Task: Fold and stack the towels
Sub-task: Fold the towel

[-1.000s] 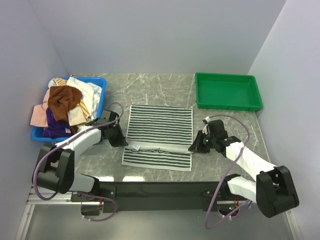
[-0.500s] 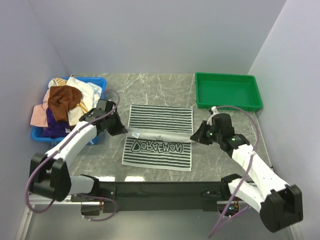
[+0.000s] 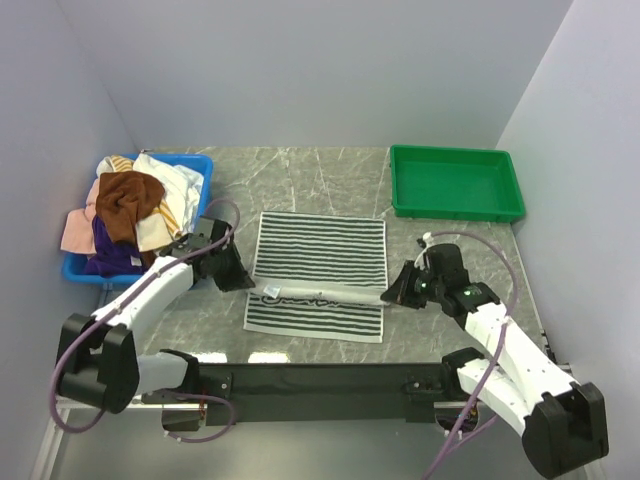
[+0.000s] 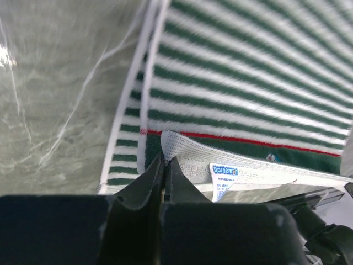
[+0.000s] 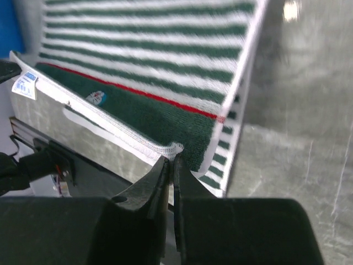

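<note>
Top external view: your left gripper (image 3: 252, 287) and right gripper (image 3: 388, 296) stay pinched shut on a hem of the striped towel (image 3: 320, 250), centre frame. The hem is held up and hides most of the lettering again, so the fold looks unfinished.

— Is there any writing to read here?
— Yes, 1 word. In the left wrist view a small white label (image 4: 225, 176) sits on the raised hem of the striped towel (image 4: 248, 77), and its blue band reads "Doraemon".
— And below that word?
— Fine print, too small to read.
— What about the right wrist view?
— The label shows at the far corner, blurred. From above, the dark marks on the hem cannot be read.
</note>
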Robot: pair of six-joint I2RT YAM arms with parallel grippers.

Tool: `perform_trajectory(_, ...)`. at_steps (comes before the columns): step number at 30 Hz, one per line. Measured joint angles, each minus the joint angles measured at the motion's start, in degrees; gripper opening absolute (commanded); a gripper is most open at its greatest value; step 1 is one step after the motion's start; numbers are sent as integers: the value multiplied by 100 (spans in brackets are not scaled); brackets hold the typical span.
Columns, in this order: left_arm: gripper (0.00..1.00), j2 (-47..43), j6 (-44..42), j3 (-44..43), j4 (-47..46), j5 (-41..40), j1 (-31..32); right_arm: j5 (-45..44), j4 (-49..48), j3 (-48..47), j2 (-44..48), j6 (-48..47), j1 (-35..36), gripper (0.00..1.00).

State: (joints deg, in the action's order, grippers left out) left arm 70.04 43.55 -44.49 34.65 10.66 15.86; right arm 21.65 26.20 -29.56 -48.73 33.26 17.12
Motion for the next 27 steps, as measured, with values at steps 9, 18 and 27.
perform_trajectory(9,9,651,74,533,-472,129,0,157,-411,522,-756,186,35,10)
perform_trajectory(18,76,501,-31,682,-343,-516,-105,-369,24,579,-514,162,332,72)
perform_trajectory(27,95,-669,-90,310,310,-815,-105,-789,264,-645,-319,-590,1510,80)
